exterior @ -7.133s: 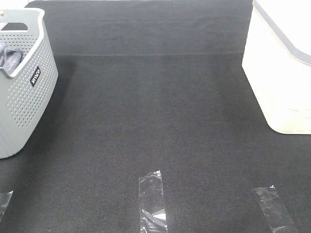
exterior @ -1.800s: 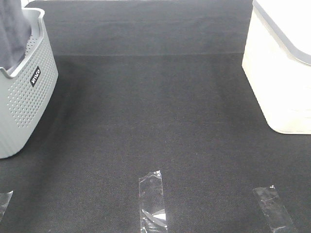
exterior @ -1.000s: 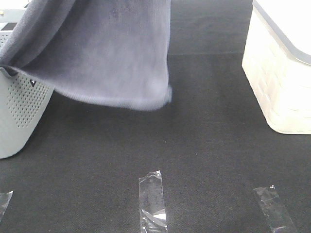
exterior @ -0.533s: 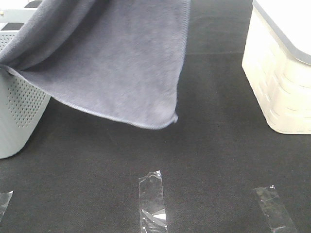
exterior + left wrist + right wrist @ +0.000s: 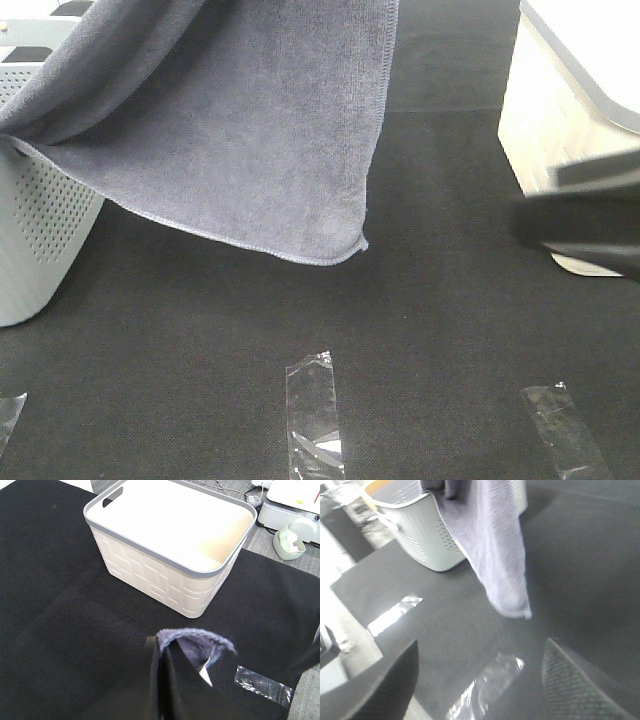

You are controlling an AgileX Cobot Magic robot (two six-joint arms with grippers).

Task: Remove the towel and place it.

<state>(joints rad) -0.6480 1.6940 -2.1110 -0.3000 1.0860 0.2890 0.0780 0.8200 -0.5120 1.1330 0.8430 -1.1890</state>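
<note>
The slate-grey towel (image 5: pixel 260 130) hangs spread in the air, from the grey perforated basket (image 5: pixel 40 250) at the left out over the black mat. Its lower corner dangles well above the mat. One end hangs in front of the basket's rim. My left gripper (image 5: pixel 160 647) is shut on the towel's (image 5: pixel 200 642) upper edge; it is above the high view's frame. The right gripper (image 5: pixel 481 645) is open with nothing between its fingers, well above the mat, facing the hanging towel (image 5: pixel 495 545). In the high view it is a dark blur (image 5: pixel 580 215) at the right edge.
A cream-white basket (image 5: pixel 560 120) with a grey rim stands at the right, seen from above with nothing inside (image 5: pixel 150 575). Three clear tape strips (image 5: pixel 313 415) lie along the mat's front edge. Desk clutter sits beyond the mat (image 5: pixel 290 535).
The towel has come up out of the grey basket and swung right; over the last half second it has steadied. The right arm has come in from the right edge.
</note>
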